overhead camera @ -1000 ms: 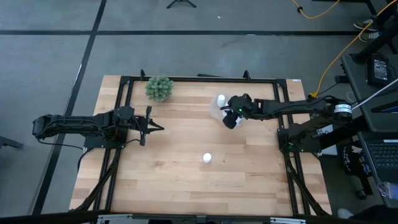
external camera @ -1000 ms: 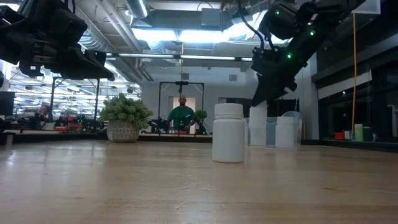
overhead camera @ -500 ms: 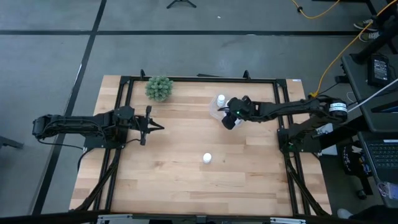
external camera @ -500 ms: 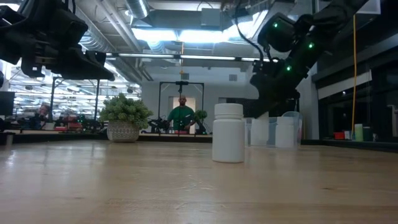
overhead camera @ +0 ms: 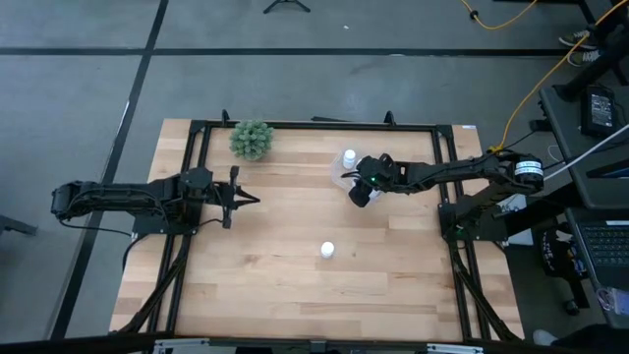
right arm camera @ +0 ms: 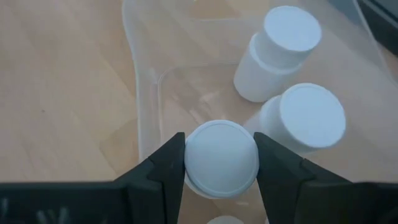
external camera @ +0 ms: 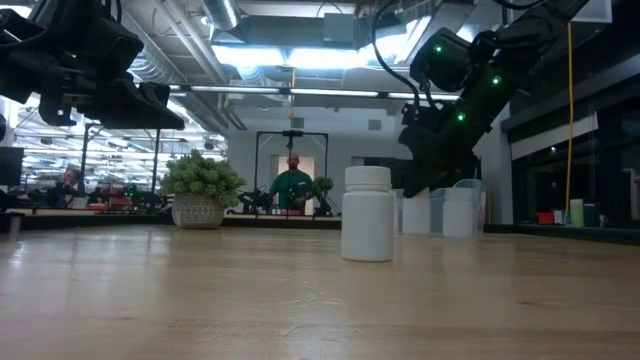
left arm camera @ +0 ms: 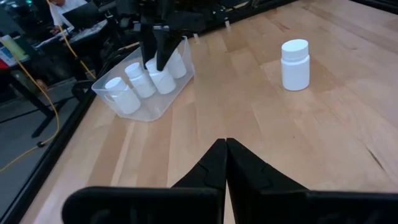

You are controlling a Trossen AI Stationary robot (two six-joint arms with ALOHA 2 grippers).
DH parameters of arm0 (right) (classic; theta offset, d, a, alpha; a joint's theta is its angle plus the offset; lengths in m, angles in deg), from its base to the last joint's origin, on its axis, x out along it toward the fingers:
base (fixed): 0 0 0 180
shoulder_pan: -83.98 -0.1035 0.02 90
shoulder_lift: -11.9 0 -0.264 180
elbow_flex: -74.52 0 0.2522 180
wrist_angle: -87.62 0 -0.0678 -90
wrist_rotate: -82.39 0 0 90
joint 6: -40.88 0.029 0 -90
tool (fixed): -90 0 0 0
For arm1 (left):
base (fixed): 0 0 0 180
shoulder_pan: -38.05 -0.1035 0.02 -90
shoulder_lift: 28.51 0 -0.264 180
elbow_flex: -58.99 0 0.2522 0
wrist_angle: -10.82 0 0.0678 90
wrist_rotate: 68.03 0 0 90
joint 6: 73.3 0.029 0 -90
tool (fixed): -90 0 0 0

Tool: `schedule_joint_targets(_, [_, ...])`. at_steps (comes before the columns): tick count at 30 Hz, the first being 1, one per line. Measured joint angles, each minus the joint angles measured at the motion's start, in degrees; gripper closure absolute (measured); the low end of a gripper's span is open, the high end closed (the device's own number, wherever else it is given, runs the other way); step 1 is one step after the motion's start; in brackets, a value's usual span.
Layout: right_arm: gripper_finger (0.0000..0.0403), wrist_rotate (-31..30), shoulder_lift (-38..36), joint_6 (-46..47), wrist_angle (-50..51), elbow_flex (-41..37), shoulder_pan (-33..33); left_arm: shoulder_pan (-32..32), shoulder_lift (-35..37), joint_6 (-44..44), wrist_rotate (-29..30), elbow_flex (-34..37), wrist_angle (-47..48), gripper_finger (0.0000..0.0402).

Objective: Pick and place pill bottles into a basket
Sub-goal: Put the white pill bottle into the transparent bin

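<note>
Right pincer (right arm camera: 221,163) over the basket (overhead camera: 341,177), upper right of centre in the high view, pinching a bottle (right arm camera: 221,158) by its cap, low inside the basket (right arm camera: 146,93) beside other bottles (right arm camera: 303,118). One lone bottle (overhead camera: 327,250) upright mid-tabletop (overhead camera: 275,285), well apart. Left pincer (left arm camera: 225,163) pressed together, waiting at left. Plant (overhead camera: 252,139) at upper left.
</note>
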Motion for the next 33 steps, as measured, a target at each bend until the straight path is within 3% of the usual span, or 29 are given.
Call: schedule_joint_targets(33, [0.0224, 0.8, 0.0, -0.3, 0.5, 1.4, 0.0, 0.0, 0.0, -0.2, 0.0, 0.0, 0.0, 0.0400])
